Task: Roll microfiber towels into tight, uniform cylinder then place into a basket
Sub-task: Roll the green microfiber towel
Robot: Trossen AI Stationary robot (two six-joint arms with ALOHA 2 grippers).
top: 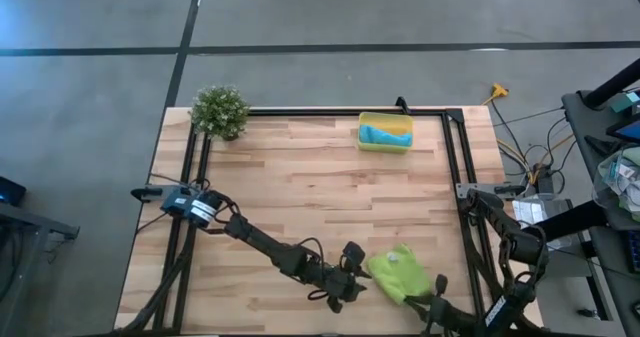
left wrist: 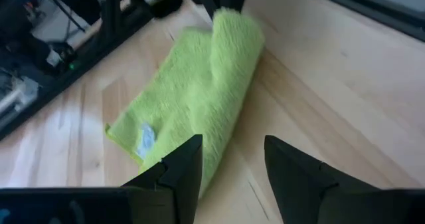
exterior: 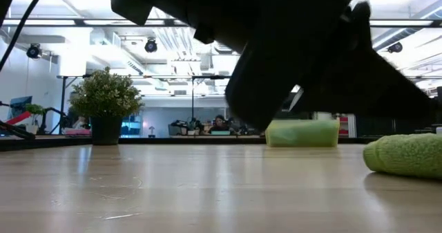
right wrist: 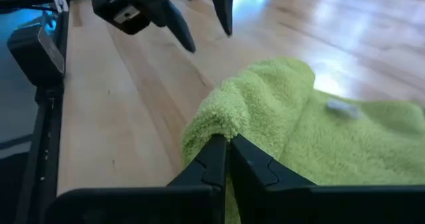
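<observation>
My right gripper (right wrist: 227,159), low in the high view's right half, is pinched tight on a fold of the lime-green towel (top: 401,272), which lies bunched near the bottom edge of the table (top: 300,187). My left gripper (top: 352,273) sits just left of it, fingers apart, holding nothing. The yellow basket (top: 385,144), upper centre-right, holds the turquoise towel (top: 386,133); the plant (top: 219,110) stands upper left

Wooden table (top: 300,192) – yellow basket (top: 385,143), potted plant (top: 219,111), lime-green towel (top: 398,273)
</observation>
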